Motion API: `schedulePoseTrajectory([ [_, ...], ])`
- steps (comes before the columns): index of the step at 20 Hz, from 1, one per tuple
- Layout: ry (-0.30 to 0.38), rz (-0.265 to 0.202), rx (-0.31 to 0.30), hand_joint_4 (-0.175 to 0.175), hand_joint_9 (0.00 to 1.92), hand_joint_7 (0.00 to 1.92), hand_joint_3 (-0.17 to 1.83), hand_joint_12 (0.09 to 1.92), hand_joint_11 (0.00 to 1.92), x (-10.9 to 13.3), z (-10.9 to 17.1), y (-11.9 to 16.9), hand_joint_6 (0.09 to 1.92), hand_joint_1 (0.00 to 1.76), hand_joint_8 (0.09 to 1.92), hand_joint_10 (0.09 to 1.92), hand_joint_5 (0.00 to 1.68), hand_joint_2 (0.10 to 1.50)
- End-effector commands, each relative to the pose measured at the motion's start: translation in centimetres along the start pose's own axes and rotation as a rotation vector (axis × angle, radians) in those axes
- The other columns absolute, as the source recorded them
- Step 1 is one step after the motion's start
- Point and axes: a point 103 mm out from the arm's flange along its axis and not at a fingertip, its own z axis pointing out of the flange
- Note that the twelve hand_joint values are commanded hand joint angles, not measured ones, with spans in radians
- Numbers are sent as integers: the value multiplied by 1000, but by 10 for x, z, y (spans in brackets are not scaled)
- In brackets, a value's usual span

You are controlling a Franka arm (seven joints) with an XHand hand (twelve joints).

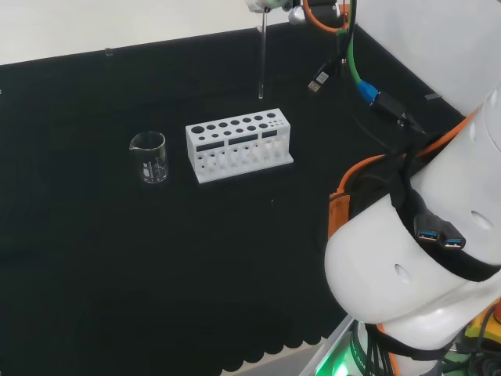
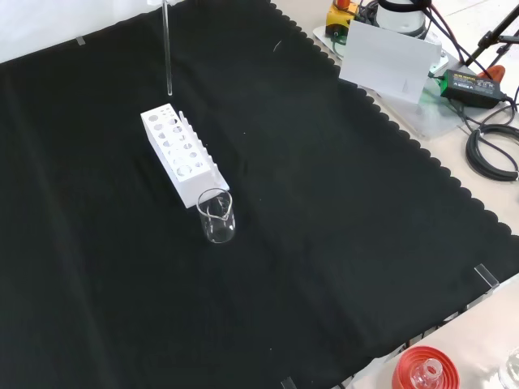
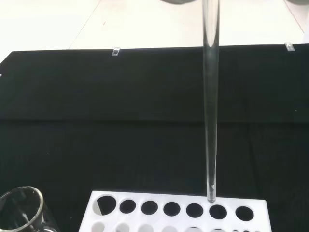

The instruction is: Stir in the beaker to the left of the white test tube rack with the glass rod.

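Observation:
A clear glass rod (image 1: 261,63) hangs upright in the air, its top end in the hand (image 1: 266,5) at the upper edge of the head view. The rod (image 2: 168,49) has its lower tip just above the far end of the white test tube rack (image 2: 182,154). In the wrist view the rod (image 3: 210,96) ends over the rack's (image 3: 178,212) back row of holes. An empty-looking clear beaker (image 1: 149,157) stands left of the rack (image 1: 239,145) in the head view. The beaker (image 2: 216,217) stands right before the rack's near end in the front view. The beaker's rim (image 3: 21,210) shows in the wrist view.
The arm's white links (image 1: 423,258) fill the right of the head view. Off the cloth in the front view lie a white card (image 2: 389,61), cables (image 2: 495,150) and a red ribbed stand (image 2: 422,371) with a flask. Black cloth lies around the rack.

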Motion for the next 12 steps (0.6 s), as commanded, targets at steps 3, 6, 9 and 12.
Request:
schedulePoseTrajectory([
  [3,-8,-9,6,-175,1611,1305,-175,720,1548,1,-5,0,87,1325,758,659,1358,1075],
  [6,0,-9,-3,-175,1612,1305,-175,720,1549,2,-6,0,87,1325,759,658,1358,1075],
  [9,0,-11,-7,-175,1613,1304,-175,720,1549,4,-8,-1,87,1325,760,657,1358,1075],
  [12,5,-15,-7,-175,1614,1304,-175,720,1550,6,-9,-1,87,1325,760,656,1357,1075],
])
